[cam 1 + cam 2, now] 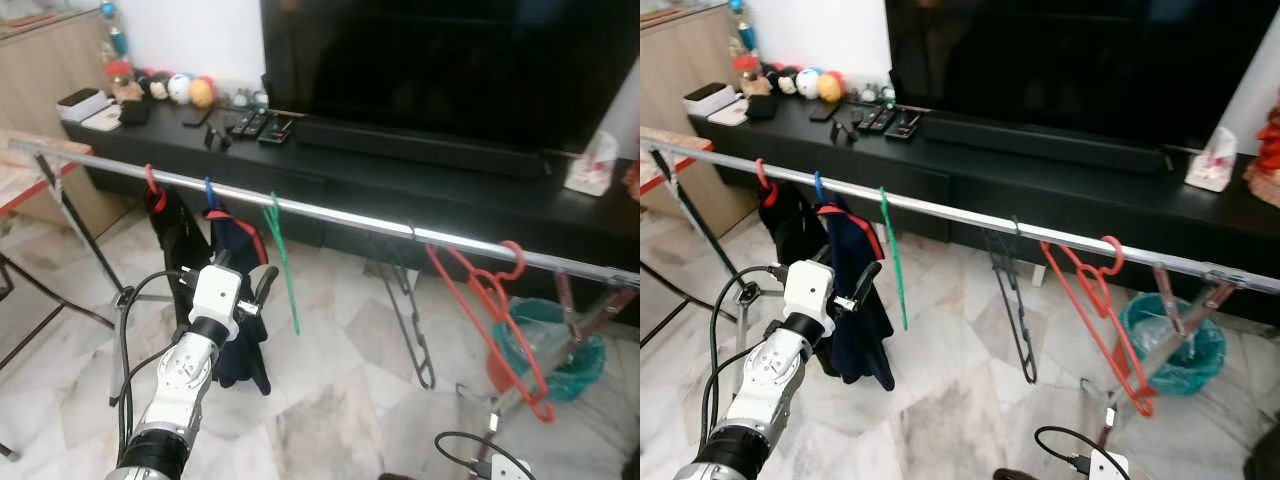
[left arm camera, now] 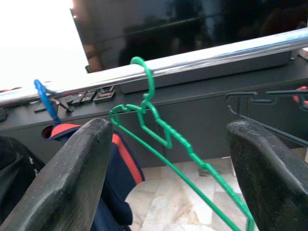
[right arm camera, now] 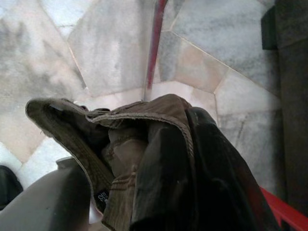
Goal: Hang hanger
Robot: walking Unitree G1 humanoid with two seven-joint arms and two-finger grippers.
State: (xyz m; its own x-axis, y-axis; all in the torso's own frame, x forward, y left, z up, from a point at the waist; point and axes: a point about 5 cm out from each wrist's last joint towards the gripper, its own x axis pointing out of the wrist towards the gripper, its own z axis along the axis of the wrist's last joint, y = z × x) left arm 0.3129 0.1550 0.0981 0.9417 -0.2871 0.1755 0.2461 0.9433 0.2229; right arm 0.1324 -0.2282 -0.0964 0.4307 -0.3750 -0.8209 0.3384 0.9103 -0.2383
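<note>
A green hanger (image 1: 283,250) hangs by its hook on the silver rail (image 1: 330,213) of a drying rack. My left gripper (image 1: 225,272) is raised just in front of and below the rail, to the left of the green hanger. In the left wrist view its fingers (image 2: 72,178) stand wide apart and open, and the green hanger (image 2: 154,120) hangs free beyond them, touching neither. My right gripper (image 3: 144,168) is low over the marble floor, and a bunched brown garment (image 3: 125,130) is caught in it.
Also on the rail: a black garment on a red hook (image 1: 170,225), a navy garment on a blue hanger (image 1: 235,250), a bare black hanger (image 1: 410,320) and a red hanger (image 1: 490,310). Behind stand a black console (image 1: 400,170) and TV (image 1: 450,60). A teal bin (image 1: 560,340) sits right.
</note>
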